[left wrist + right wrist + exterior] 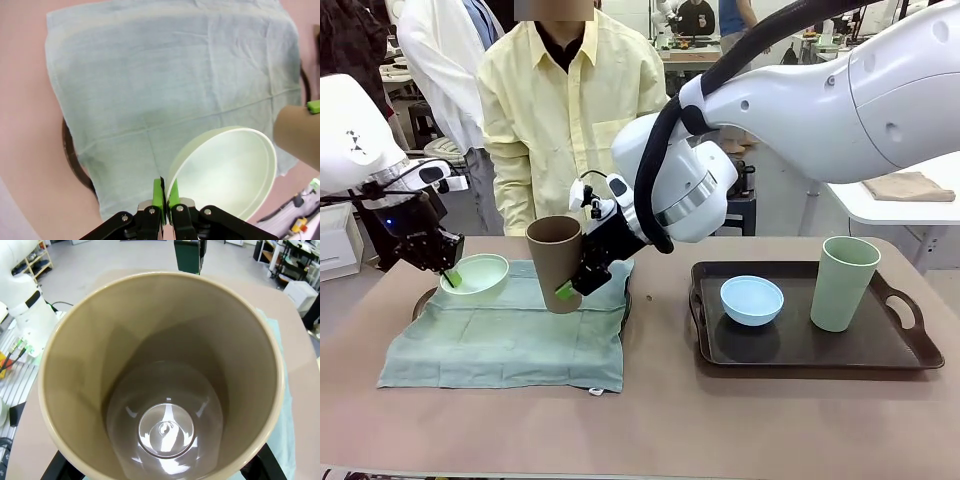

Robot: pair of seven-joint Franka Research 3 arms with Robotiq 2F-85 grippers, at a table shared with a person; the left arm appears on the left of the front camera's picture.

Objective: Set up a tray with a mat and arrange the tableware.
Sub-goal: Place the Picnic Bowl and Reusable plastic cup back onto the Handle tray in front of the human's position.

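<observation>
My left gripper (446, 272) is shut on the near rim of the pale mint green bowl (476, 273), holding it over the mat's far left corner. In the left wrist view the fingertips (159, 196) pinch that bowl's (230, 170) rim above the mat (170, 75). My right gripper (568, 289) holds the tan brown cup (555, 262), which hangs tilted above the mat (510, 340). The right wrist view looks straight into the empty cup (165, 385). The light blue bowl (752, 300) and the sage green cup (843, 283) stand on the dark right-hand tray (910, 350).
The pale green mat drapes over a dark tray whose rim (421, 301) peeks out at the left. A person in a yellow shirt (570, 110) stands at the far side of the table. A folded brown cloth (910, 186) lies on a white table behind.
</observation>
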